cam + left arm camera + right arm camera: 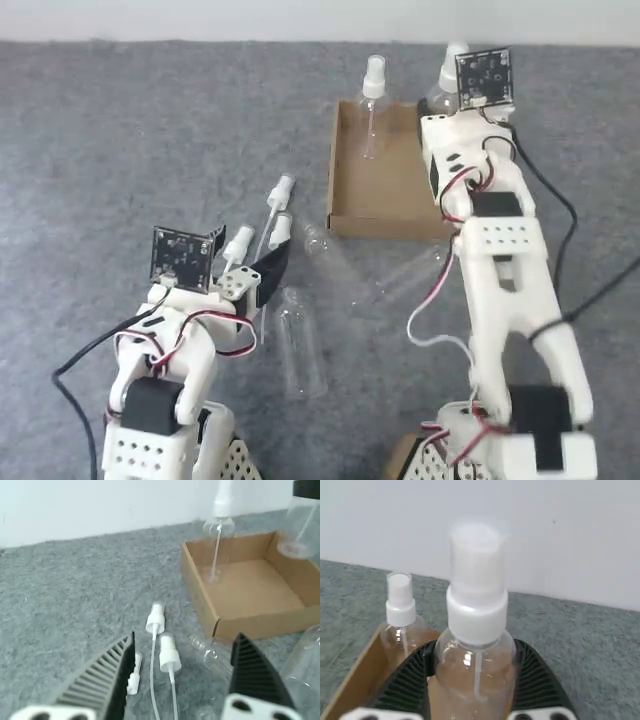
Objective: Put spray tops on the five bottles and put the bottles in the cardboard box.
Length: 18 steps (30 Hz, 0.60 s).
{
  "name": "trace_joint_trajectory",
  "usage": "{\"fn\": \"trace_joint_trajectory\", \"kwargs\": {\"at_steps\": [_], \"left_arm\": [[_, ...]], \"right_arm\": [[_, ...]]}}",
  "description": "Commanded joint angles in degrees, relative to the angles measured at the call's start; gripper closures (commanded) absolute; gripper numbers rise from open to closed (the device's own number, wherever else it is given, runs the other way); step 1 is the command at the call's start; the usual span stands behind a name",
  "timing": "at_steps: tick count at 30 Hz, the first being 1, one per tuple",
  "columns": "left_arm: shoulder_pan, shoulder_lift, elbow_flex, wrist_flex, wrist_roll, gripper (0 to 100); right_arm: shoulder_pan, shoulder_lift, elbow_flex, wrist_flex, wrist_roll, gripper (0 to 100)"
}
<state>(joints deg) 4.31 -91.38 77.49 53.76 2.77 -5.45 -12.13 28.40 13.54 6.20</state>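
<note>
Right wrist view, right claw (472,680) grasping capped bottle (475,645), base cut off, left claw (185,637) released.

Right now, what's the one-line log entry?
right pincer: shut on capped bottle at cardboard box | left pincer: open above loose spray tops | in box: another capped bottle standing | carpet: uncapped bottles lying

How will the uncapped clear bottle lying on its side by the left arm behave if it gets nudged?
The lying bottle would probably roll: it is a round cylinder on its side, though the fuzzy grey mat may slow it. It looks empty and see-through, so likely light and easy to shove. Its smooth wall may slip in a grip.
</note>
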Motion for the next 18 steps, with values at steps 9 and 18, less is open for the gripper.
{"fn": "trace_joint_trajectory", "kwargs": {"at_steps": [9, 18], "left_arm": [[-0.18, -0.62, -0.31, -1.67, -0.18, 72], [-0.18, -0.62, -0.22, -1.67, -0.18, 72]], "right_arm": [[2.77, 20.26, -13.45, -13.14, 0.09, 99.3], [2.59, 31.43, -23.56, -13.23, -6.33, 99.3]]}}
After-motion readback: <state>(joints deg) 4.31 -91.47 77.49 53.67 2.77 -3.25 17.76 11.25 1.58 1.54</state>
